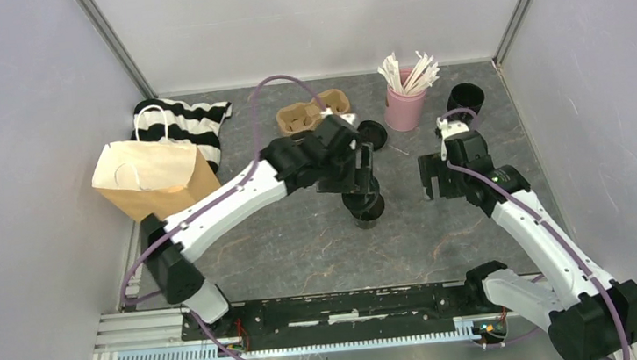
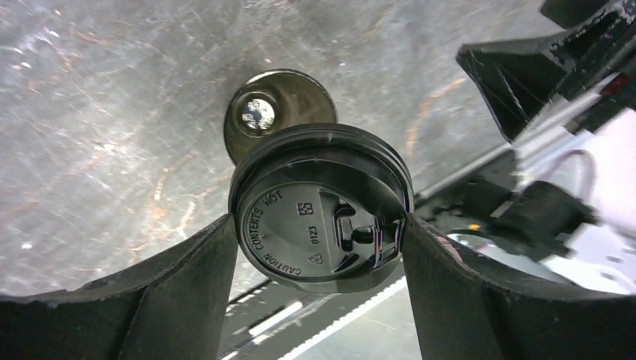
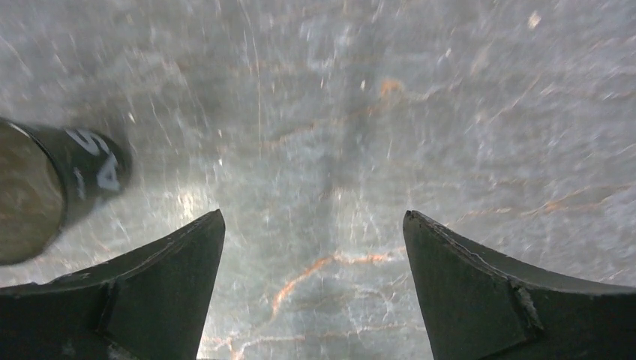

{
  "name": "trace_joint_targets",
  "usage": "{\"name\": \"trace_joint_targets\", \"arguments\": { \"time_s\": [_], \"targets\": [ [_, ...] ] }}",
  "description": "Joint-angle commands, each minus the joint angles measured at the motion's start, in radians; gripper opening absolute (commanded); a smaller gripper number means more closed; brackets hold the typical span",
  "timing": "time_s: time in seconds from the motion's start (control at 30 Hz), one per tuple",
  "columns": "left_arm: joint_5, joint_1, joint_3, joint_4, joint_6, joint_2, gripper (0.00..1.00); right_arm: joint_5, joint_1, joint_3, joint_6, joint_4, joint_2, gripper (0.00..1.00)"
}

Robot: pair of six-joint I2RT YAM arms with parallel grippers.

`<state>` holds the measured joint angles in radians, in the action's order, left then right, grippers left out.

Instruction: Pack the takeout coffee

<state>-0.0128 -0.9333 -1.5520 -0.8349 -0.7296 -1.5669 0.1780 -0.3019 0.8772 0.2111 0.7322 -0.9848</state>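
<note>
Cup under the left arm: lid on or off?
Off. The lid is clamped in the left end effector, and the open mouth of the cup shows beyond it, left wrist view.

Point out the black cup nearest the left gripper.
The mid-table cup, just below the left gripper; the other cup stands back beside the pink cup.

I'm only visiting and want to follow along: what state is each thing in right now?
Left gripper: shut on a round black plastic lid, not yet on a cup.
Small black disposable cup below it: upright, uncovered.
Right gripper: open, empty.
Second black cup, far right: upright, lidless.
Second black lid: lying loose, on no cup.
Brown pulp two-hole carrier tray: both holes empty.
Pink cup: upright, holding white sticks.
</note>
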Motion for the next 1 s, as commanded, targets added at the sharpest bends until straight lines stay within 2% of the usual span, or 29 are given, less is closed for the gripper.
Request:
{"name": "trace_joint_targets", "arguments": {
  "time_s": [0.0, 0.13, 0.47, 0.97],
  "targets": [
    [0.184, -0.06, -0.15, -0.165, 0.197, -0.135, 0.78, -0.075, 0.025, -0.077, -0.001, 0.008, 0.025, 0.96],
    [0.217, -0.084, -0.222, -0.196, 0.272, -0.236, 0.78, -0.09, 0.044, -0.08, 0.012, 0.008, 0.037, 0.98],
    [0.229, -0.102, -0.319, -0.225, 0.347, -0.36, 0.8, -0.1, 0.054, -0.083, 0.014, 0.001, 0.047, 0.98],
    [0.169, -0.103, -0.365, -0.216, 0.384, -0.435, 0.8, -0.124, 0.056, -0.104, 0.02, -0.039, 0.047, 0.98]
  ]
}}
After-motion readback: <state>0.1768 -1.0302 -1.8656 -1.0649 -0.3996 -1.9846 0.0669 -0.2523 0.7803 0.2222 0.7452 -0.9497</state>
